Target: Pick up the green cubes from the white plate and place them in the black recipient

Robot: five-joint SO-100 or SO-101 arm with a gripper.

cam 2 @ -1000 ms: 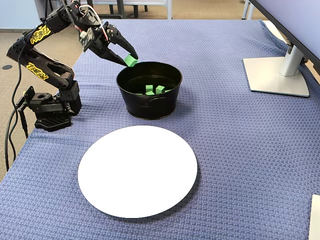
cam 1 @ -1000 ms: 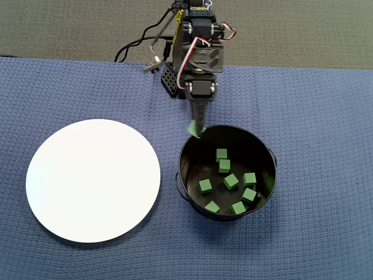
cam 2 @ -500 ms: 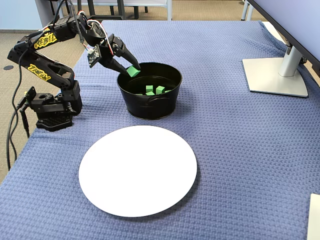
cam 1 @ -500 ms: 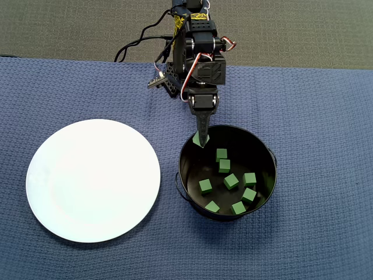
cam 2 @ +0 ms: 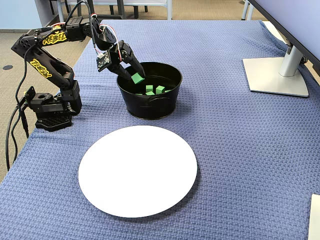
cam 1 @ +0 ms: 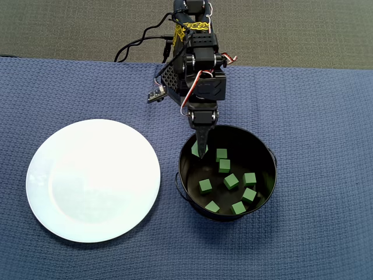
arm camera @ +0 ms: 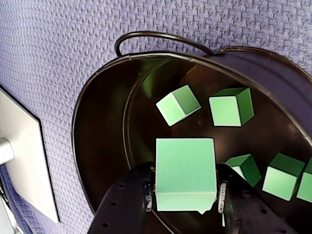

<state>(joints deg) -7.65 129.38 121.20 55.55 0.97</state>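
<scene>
White and glossy, the white plate [cam 1: 93, 180] lies at the left of the overhead view on the blue woven cloth [cam 1: 315, 116], and its whole face is bare: no cube remains on it in that view or in the fixed view [cam 2: 137, 171]. To its right, just beside it but not touching, stands the black recipient [cam 1: 185, 192], a round bucket with a rolled rim. Eight green cubes [cam 1: 231, 181] lie scattered on its floor in the overhead view; the wrist view shows several of them [arm camera: 227, 107] resting on the dark bottom. A ninth cube, the held cube [arm camera: 185, 173], sits clamped between the two black fingers of the gripper [arm camera: 185, 200], whose jaws stand only as wide as that cube. In the overhead view the gripper [cam 1: 200, 151] points down just inside the bucket's rim on the side nearest the arm's base, and the fixed view shows the held cube [cam 2: 137, 78] hanging above the bucket's opening, clear of the cubes below. Judged from this, the job is almost complete: the plate is emptied, eight cubes are delivered, and what is left is to part the fingers and let this last visible cube fall in. No further cube shows on the cloth in any view.
</scene>
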